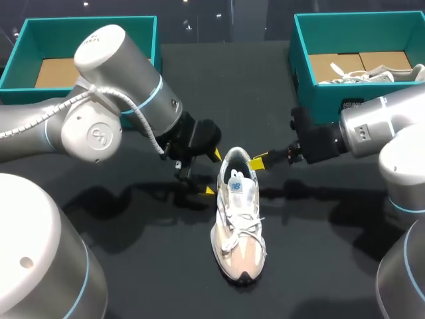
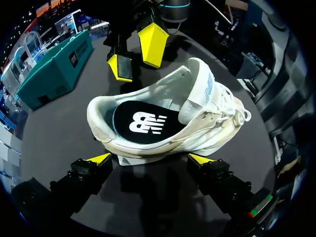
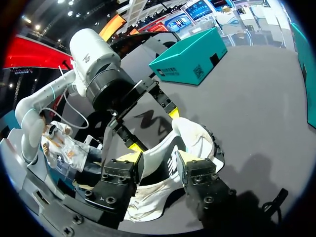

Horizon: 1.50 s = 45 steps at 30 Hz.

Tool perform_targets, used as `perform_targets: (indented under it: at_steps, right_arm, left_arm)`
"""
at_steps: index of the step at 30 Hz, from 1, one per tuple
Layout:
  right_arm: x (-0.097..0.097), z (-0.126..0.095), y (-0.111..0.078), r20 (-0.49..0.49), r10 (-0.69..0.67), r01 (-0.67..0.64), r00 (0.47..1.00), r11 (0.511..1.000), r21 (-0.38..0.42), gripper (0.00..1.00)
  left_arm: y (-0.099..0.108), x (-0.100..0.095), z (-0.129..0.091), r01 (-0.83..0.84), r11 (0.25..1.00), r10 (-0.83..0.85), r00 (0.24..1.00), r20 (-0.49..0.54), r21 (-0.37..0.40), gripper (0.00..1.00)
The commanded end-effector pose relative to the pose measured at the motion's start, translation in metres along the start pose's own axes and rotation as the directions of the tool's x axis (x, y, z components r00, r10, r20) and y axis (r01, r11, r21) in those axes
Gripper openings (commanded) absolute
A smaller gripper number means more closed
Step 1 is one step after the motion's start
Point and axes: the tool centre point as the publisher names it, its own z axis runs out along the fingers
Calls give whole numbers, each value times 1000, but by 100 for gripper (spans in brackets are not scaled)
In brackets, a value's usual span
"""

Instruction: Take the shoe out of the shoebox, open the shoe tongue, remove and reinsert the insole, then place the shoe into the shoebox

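Left gripper [image 2: 149, 159]: fingers wide, empty. One white shoe [image 2: 163, 118] lay on its sole just ahead of them, heel nearest, insole [image 2: 140, 122] in place. Right gripper [image 1: 260, 160]: parted, empty, beyond that heel. Shoe judged light, soft-sided; firm heel collar the likeliest hold. Farther out, two shoeboxes: left box [image 1: 86, 23], right box [image 1: 322, 100] containing a second shoe [image 1: 372, 74].

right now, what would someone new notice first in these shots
A white shoe lies mid-table, black insole showing, with the left gripper and the right gripper, both open, on either side of its heel end. The left shoebox and right shoebox, both teal, sit at the far corners; the right one holds a second shoe.
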Motion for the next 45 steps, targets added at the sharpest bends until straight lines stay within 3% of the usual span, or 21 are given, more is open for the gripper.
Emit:
perform_targets:
  at_steps: [1,19,29,31,34,39,45]
  right_arm:
    - [-2,-16,-7,13,25,-25,1000,1000,11,43]
    - [-14,-78,-13,223,195,-225,955,967,117,42]
    - [-5,-101,0,370,233,-310,899,936,164,39]
    - [-1,-102,5,399,236,-325,886,930,173,31]
    - [6,-101,11,455,237,-354,858,916,190,1]
    - [21,-98,19,593,226,-412,773,890,197,0]
    - [21,-98,19,593,226,-412,773,890,197,0]
  left_arm:
    - [5,3,-16,-16,1000,16,1000,-14,2,100]
    - [53,-16,-93,-127,991,123,989,-86,-48,100]
    - [79,-36,-143,-181,979,175,982,-74,-92,100]
    - [84,-40,-153,-186,977,179,981,-71,-103,100]
    - [92,-46,-169,-202,973,195,978,-73,-108,100]
    - [97,-49,-180,-233,964,220,969,-108,-127,100]
    - [97,-49,-180,-233,964,220,969,-108,-127,100]
